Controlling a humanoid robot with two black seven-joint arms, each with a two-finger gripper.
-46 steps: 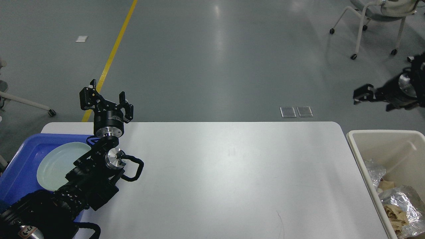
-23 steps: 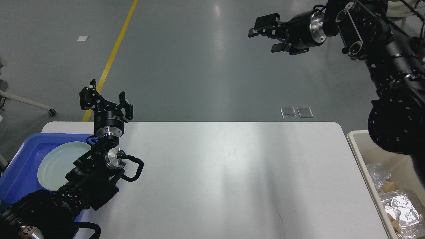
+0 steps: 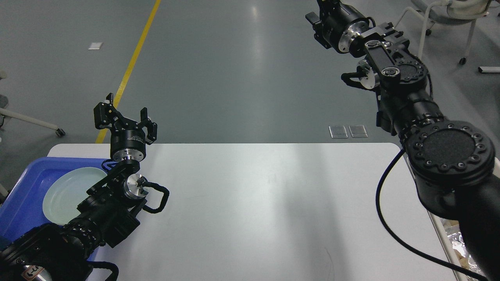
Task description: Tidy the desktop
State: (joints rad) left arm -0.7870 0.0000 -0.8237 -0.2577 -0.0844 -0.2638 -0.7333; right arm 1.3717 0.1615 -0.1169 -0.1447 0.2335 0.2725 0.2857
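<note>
We see the desktop (image 3: 254, 210) spread below us as a broad white surface, with no loose item showing on the stretch between our two arms. That suggests the tidying is near its end or finished, though our right arm hides part of the near right corner and we cannot vouch for what lies under it.

Our left gripper (image 3: 124, 117) is raised over the far left corner of the surface, fingers spread apart and nothing between them. It stands just beyond the blue tray (image 3: 27, 187), where a pale round plate (image 3: 68, 193) lies flat inside the walls. We judge the plate sits there because the tray collects the dishes, and the open gripper, pointing level away from it, fits an idle pose.

Our right gripper (image 3: 317, 17) is lifted high at the top edge of the view, well clear of the surface, over the grey floor (image 3: 234, 78). It is cut off by the frame, so we cannot tell whether its fingers are parted or closed, nor whether it carries anything. A sliver of crumpled foil (image 3: 453, 238) shows past the right arm at the surface's right edge, apparently discarded waste.
</note>
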